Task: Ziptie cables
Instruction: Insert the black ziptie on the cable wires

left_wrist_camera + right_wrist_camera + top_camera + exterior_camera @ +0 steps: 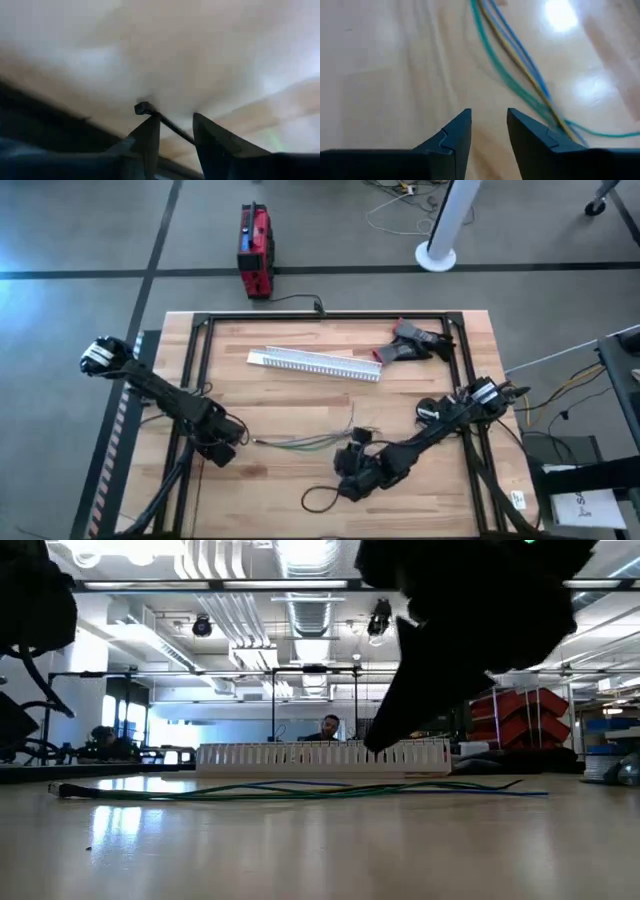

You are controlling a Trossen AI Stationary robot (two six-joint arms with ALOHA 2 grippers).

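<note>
The cables (300, 442), thin green, blue and pale wires, lie in a loose line on the wooden table, also seen in the low view (300, 790). The ziptie (150, 112) is a thin black strip with a small head. It runs between the fingers of my left gripper (228, 452) (176, 132), which sits by the table's left rail, past the cables' left end. My right gripper (352, 458) (489, 120) hangs open just above the table at the cables' right part. Nothing is between its fingers, and the cables (520, 65) pass beside one finger. My left gripper has the ziptie's strip (180, 135) slanting between its two fingers. The head end (142, 107) sticks out past the fingertips, clear of the table. The strip's other end goes behind one finger (210, 145), which hides the place of contact.
A long white slotted channel (315, 363) (320, 755) lies across the table's far half. A pair of black-and-red gloves (420, 345) lies at the far right. A black frame rail (195, 380) edges the table. A black cord loop (320, 500) lies near the front edge. A person (328, 725) sits beyond the table.
</note>
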